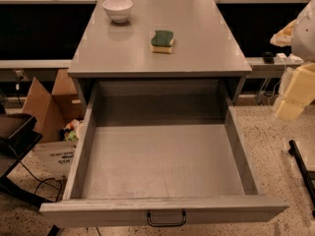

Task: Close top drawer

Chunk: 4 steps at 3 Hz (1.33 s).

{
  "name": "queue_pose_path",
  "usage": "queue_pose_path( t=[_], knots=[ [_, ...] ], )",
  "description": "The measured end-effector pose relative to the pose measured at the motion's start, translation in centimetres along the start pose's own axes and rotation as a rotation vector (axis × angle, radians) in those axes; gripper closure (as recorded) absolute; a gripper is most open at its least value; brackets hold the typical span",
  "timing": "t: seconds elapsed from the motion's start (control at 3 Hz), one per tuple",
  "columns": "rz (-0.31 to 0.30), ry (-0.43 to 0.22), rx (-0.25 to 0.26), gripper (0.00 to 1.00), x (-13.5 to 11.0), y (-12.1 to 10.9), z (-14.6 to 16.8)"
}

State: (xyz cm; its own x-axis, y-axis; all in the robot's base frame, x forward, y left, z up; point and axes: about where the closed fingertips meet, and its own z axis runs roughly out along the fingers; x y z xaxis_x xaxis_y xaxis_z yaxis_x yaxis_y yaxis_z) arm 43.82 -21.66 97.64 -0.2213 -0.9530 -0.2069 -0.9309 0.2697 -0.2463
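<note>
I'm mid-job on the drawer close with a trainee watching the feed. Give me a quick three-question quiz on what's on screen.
1. True or false: the top drawer is pulled out and has nothing inside.
2. On the cabinet top, what sits nearer the drawer than the white bowl? A) a mug B) a green and yellow sponge C) a plate
3. Fill in: the gripper is at the picture's ____ edge, apart from the drawer's handle.

Key: 1 true; 2 B; 3 right.
</note>
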Motion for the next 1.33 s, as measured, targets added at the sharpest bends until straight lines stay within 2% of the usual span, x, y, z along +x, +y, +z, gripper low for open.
queue_pose_path(
  t=[0.33, 0.67, 1.0, 1.33],
  knots=[
    [0.000, 0.000, 0.000, 0.00, 0.0, 0.0, 0.0],
    [0.013, 0.011, -0.015, 0.08, 0.6, 1.6, 1.0],
    [0.043, 0.020, -0.050, 0.28, 1.2, 6.1, 3.8],
    [0.100, -0.009, -0.078, 0.51, 1.8, 11.4, 6.3]
  ],
)
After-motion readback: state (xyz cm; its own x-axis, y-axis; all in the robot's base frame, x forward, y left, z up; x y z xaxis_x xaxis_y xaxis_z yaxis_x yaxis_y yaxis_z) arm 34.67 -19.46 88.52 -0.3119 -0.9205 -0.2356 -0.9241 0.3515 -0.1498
